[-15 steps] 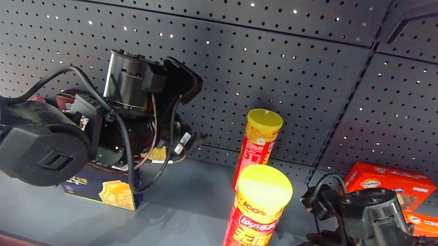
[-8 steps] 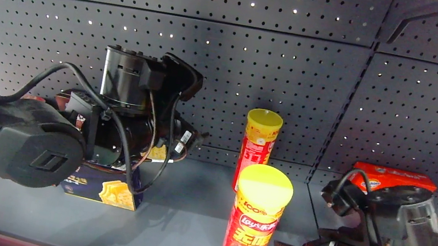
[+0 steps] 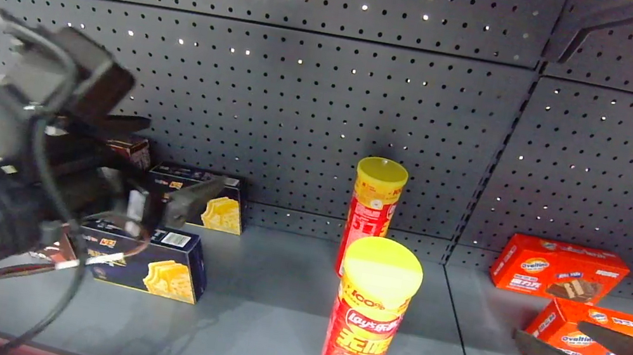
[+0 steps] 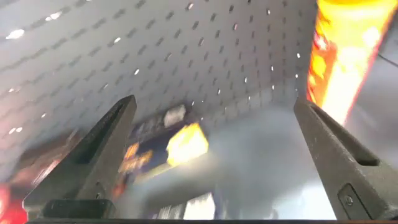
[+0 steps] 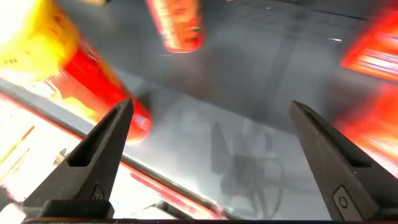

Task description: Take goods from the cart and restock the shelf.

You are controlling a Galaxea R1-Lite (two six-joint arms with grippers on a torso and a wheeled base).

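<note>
Two red chip cans with yellow lids stand on the grey shelf [image 3: 265, 329], one at the front [image 3: 367, 327] and one behind it [image 3: 374, 210]. Left of them lie two navy biscuit boxes, a near one [image 3: 155, 260] and a far one [image 3: 209, 204]. My left gripper [image 3: 164, 165] hangs open and holds nothing, just above and left of these boxes. In the left wrist view the left gripper [image 4: 214, 106] frames a navy box [image 4: 165, 146], with a chip can [image 4: 345, 56] off to one side. My right gripper [image 3: 550, 335] is open and empty at the right, in front of the orange boxes [image 3: 606, 332].
A second orange box [image 3: 558, 269] lies against the perforated back panel [image 3: 328, 109]. A dark red box [image 3: 131, 150] sits behind the left gripper. The right wrist view shows the right gripper [image 5: 211, 107] over bare shelf [image 5: 249, 124], beside the front can [image 5: 68, 74].
Both arms have pulled back from the shelf, the left one to the left and the right one to the right. The far navy box and both orange boxes are now uncovered.
</note>
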